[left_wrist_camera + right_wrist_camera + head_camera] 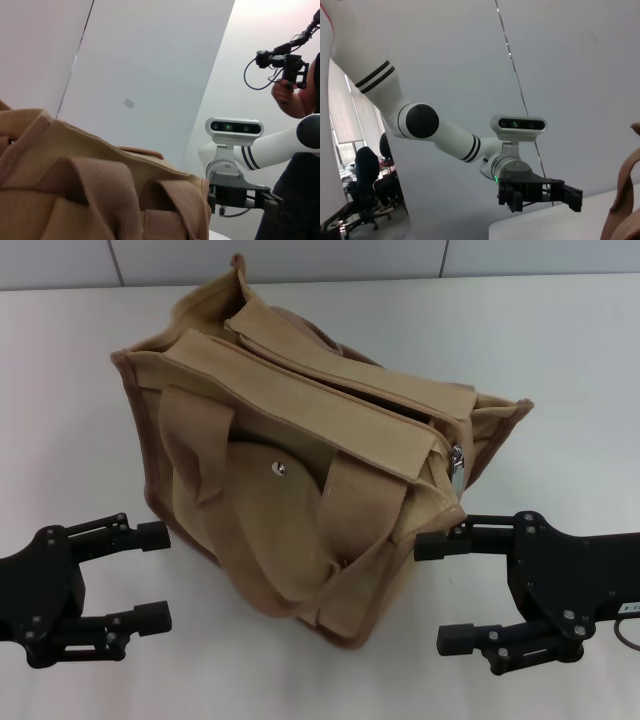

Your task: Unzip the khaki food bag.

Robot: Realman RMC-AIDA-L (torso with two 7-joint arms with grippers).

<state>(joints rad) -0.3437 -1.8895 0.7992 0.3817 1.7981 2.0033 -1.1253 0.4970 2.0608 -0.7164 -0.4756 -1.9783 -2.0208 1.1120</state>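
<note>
Centrally on the desk (580, 360): khaki food bag (300, 480), soft canvas, likely to sag. Silver zipper pull (457, 465) is the hold. Left end effector (150, 575) and right end effector (455, 590) both open, flanking it.

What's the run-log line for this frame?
khaki food bag: zipped, on table | silver pull: right end | left gripper: open, left of bag | right gripper: open, below pull

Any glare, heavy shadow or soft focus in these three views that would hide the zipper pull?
Head view: even light, only soft shadow beneath the khaki food bag, and the silver zipper pull shows clearly. Left wrist view: the bag's fabric fills the near foreground, no pull visible. Right wrist view: mostly wall, only a sliver of bag.
</note>
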